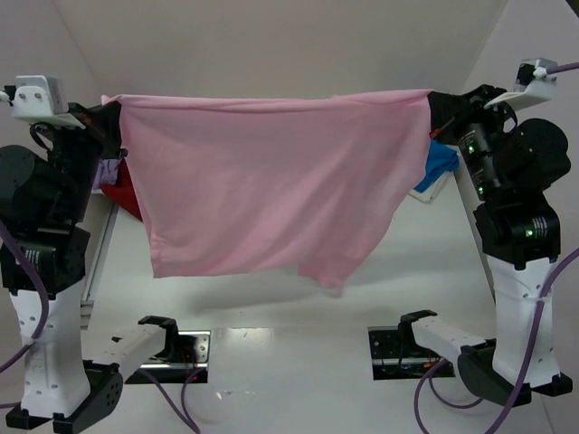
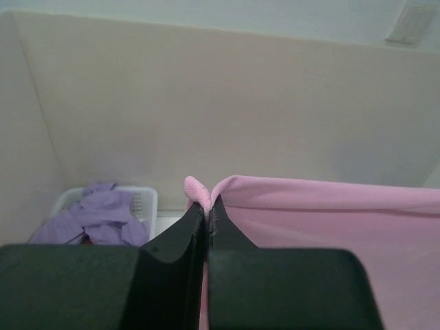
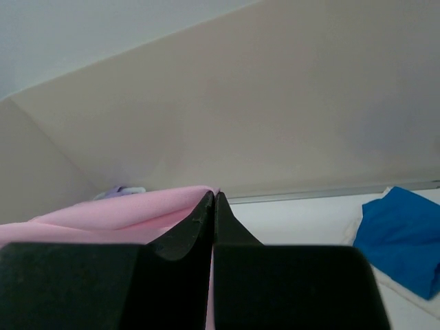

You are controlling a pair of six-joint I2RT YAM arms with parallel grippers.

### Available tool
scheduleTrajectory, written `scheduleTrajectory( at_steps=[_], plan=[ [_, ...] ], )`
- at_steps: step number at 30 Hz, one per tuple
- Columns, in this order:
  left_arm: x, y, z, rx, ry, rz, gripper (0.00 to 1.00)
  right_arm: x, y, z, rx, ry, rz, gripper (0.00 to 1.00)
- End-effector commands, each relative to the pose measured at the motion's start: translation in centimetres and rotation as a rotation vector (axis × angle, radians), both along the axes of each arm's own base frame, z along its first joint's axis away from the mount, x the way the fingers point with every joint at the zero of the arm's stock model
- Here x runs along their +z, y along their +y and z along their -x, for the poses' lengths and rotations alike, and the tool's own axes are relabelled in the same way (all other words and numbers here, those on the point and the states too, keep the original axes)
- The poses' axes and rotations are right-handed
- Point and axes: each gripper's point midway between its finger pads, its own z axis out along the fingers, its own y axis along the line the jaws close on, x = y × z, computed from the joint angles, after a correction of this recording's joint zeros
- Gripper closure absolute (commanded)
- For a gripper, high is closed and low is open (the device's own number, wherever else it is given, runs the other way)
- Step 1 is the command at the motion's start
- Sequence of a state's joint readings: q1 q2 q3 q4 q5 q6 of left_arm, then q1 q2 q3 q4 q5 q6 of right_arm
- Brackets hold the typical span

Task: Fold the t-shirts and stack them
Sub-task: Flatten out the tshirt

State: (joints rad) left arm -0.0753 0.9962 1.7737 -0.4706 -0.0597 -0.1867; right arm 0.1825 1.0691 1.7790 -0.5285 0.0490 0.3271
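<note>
Left fingers point(image 2: 182, 240) and right fingers point(image 3: 192, 230) each pinch a corner — pink t-shirt point(image 1: 271, 181) hanging stretched between.

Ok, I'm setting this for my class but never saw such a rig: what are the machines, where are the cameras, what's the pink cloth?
Two robot arms stand on a white table. The wide picture is from a camera above and behind them; the other two are from cameras on each wrist. The left claw and the right claw are each shut on an upper corner of the pink t-shirt, holding it spread in mid-air. A lavender t-shirt lies in a white basket; a blue t-shirt lies at the right; a red t-shirt shows at the left.
</note>
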Motion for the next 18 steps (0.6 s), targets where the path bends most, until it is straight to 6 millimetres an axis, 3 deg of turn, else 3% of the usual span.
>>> scheduleTrajectory(
  at_steps=[1,4,6,10,13,18],
  plan=[
    [-1.9,1.3,-2.0,0.074,0.047,0.01,1.0,0.2,-1.9,-2.0,-0.115,0.005,0.041,1.0],
    [-0.8,1.1,0.6,0.055,-0.029,0.028,1.0,1.8,-2.3,0.4,-0.113,-0.06,0.013,1.0],
    [-1.1,2.4,0.7,0.124,-0.024,0.03,1.0,1.9,-3.1,0.6,-0.157,-0.067,0.019,1.0],
    [-3.2,3.1,-1.9,0.175,0.049,0.025,1.0,-1.3,-2.8,-3.8,-0.18,0.04,0.066,1.0],
    [-3.3,2.0,-2.1,0.115,0.045,0.037,1.0,-2.3,-2.0,-4.2,-0.14,0.055,0.056,1.0],
    [-3.2,2.6,-1.6,0.148,0.044,0.024,1.0,-1.1,-3.1,-2.5,-0.184,0.028,0.067,1.0]
  ],
)
